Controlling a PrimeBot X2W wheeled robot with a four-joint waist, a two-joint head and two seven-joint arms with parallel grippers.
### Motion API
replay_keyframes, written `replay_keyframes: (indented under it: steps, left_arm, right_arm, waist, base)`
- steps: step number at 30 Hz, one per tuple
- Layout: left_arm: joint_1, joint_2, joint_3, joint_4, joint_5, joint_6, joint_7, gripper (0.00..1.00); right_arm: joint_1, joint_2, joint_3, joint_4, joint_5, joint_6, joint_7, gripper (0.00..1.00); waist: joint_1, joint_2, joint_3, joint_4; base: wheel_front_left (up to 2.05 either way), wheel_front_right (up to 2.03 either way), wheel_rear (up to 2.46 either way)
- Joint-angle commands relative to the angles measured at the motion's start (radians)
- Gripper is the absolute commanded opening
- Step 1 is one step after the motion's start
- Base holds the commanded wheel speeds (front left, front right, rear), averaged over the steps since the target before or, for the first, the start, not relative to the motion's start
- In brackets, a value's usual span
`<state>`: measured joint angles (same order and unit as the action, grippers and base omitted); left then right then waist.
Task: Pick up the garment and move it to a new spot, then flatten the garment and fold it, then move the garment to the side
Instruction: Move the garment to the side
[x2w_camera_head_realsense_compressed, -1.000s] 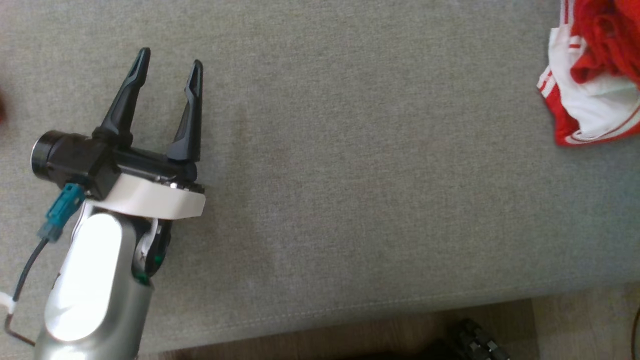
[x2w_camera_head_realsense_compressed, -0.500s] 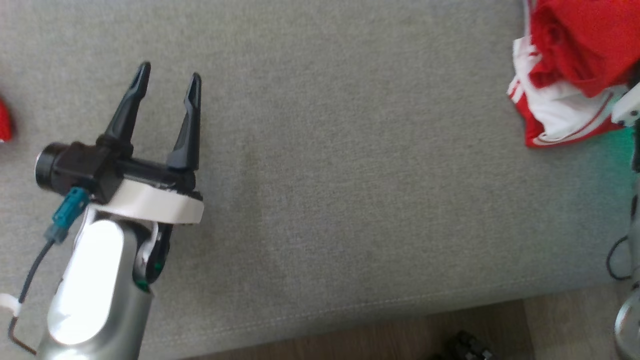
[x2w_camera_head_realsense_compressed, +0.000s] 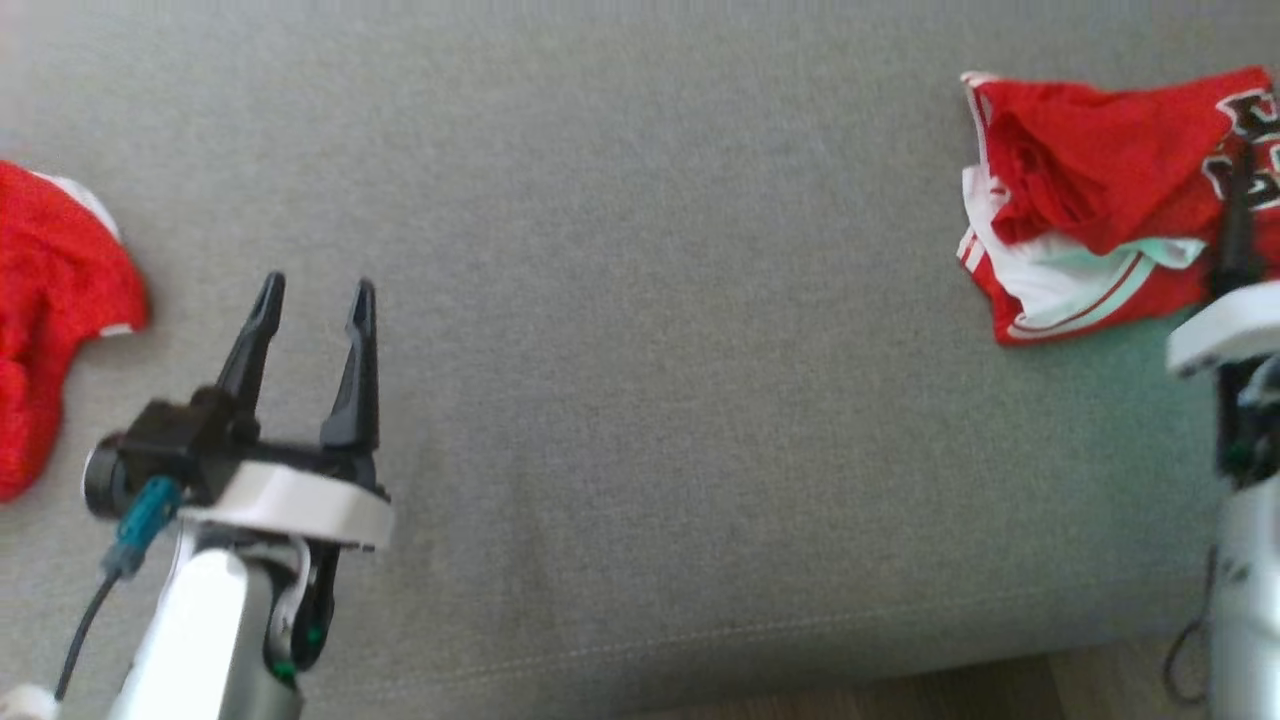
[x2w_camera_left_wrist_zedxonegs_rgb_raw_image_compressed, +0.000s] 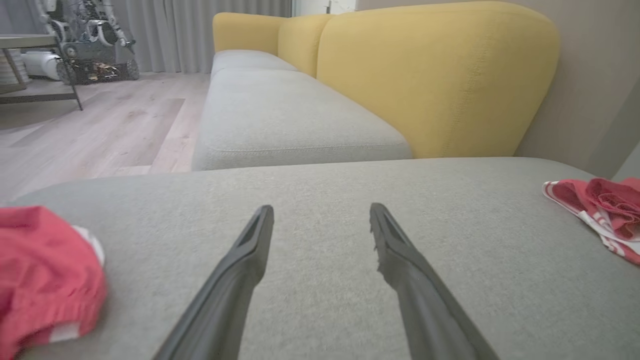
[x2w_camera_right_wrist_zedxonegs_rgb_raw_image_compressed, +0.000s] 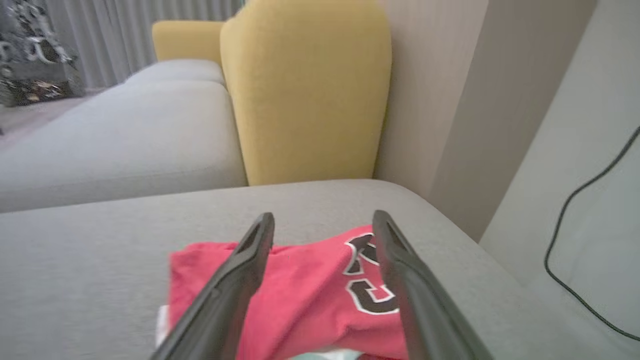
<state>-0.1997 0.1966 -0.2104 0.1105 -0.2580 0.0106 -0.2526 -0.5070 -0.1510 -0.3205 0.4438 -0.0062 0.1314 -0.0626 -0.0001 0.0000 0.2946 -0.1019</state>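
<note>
The garment (x2w_camera_head_realsense_compressed: 1090, 190), a red jersey with white trim and black lettering, lies bunched in a rough fold at the far right of the grey cushion (x2w_camera_head_realsense_compressed: 650, 350). It also appears in the left wrist view (x2w_camera_left_wrist_zedxonegs_rgb_raw_image_compressed: 605, 205). My right gripper (x2w_camera_right_wrist_zedxonegs_rgb_raw_image_compressed: 322, 220) hovers open high above the garment (x2w_camera_right_wrist_zedxonegs_rgb_raw_image_compressed: 310, 300), holding nothing; one of its fingers (x2w_camera_head_realsense_compressed: 1236, 230) crosses the jersey's right end. My left gripper (x2w_camera_head_realsense_compressed: 317, 288) stands open over bare cushion at the lower left, its fingertips (x2w_camera_left_wrist_zedxonegs_rgb_raw_image_compressed: 265, 215) spread wide and empty.
Another red garment (x2w_camera_head_realsense_compressed: 50, 300) lies crumpled at the cushion's left edge (x2w_camera_left_wrist_zedxonegs_rgb_raw_image_compressed: 45, 270). A yellow backrest (x2w_camera_left_wrist_zedxonegs_rgb_raw_image_compressed: 435, 75) rises behind the seat. The cushion's front seam (x2w_camera_head_realsense_compressed: 700, 640) borders wooden floor. A black cable (x2w_camera_right_wrist_zedxonegs_rgb_raw_image_compressed: 575, 240) hangs on the wall at right.
The head camera has shifted, bringing the left red garment and my right arm into the picture. The jersey now lies lower and flatter on the cushion. My left gripper stays open.
</note>
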Motion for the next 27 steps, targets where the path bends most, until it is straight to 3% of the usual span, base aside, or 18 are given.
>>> replay_keyframes:
  steps: [1,6,11,17,27]
  left_arm:
    - [0.017,0.023,0.049,-0.025,-0.007,0.014,-0.008,1.0]
    - [0.073,0.034,0.064,-0.036,-0.017,0.032,0.003,1.0]
    - [0.098,0.043,0.066,-0.051,-0.021,0.039,0.016,1.0]
    - [0.145,0.057,0.065,-0.075,-0.016,0.052,0.029,1.0]
    - [0.235,0.065,0.038,-0.107,-0.004,0.071,0.061,1.0]
  right_arm:
    - [0.06,0.025,0.055,-0.142,0.018,-0.001,0.023,1.0]
    - [0.223,0.077,0.154,-0.373,0.063,-0.001,0.092,1.0]
    - [0.308,0.094,0.23,-0.465,0.088,-0.001,0.122,1.0]
    - [0.386,0.1,0.292,-0.508,0.115,-0.001,0.128,1.0]
    - [0.504,0.101,0.298,-0.544,0.139,-0.001,0.143,1.0]
  waist:
    - [0.0001,0.0,-0.058,0.028]
    - [0.0001,0.0,-0.108,0.068]
    - [0.0001,0.0,-0.137,0.101]
    - [0.0001,0.0,-0.187,0.125]
    - [0.0001,0.0,-0.275,0.125]
  base:
    - [0.0,0.0,0.0]
    - [0.0,0.0,0.0]
    - [0.0,0.0,0.0]
    - [0.0,0.0,0.0]
    - [0.0,0.0,0.0]
